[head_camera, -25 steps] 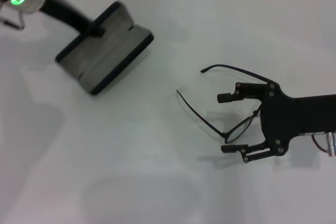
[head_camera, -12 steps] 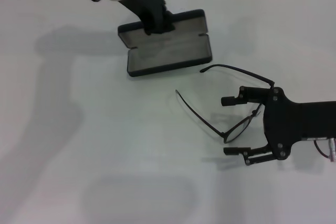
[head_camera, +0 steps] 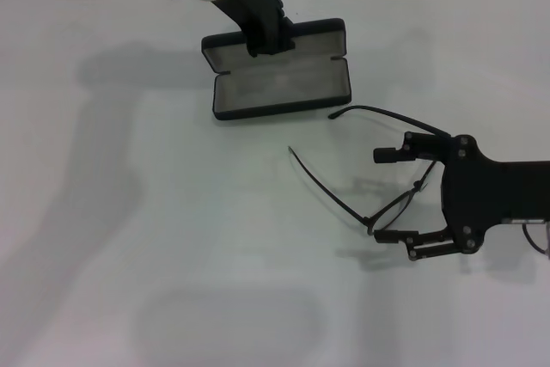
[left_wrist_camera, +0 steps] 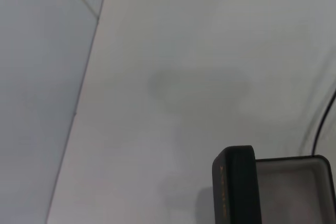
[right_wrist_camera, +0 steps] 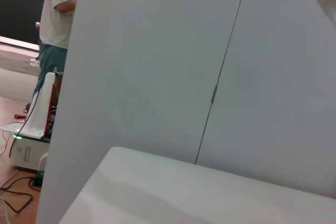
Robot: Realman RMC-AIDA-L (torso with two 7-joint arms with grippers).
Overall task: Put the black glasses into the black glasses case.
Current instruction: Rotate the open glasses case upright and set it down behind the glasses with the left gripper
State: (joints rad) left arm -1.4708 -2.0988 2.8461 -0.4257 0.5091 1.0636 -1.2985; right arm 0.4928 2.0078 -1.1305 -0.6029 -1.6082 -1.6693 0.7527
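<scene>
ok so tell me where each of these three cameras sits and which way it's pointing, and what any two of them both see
Head view: high on the robot, looking down at the white table; left gripper holds the open black glasses case, right gripper straddles the black glasses.
Left wrist view: on the left arm, facing the table and wall; none of the robot's body shows.
Right wrist view: on the right arm, facing outward at a white partition and a person; none of the robot's body shows.
Shared: head and left wrist both show the case.
</scene>
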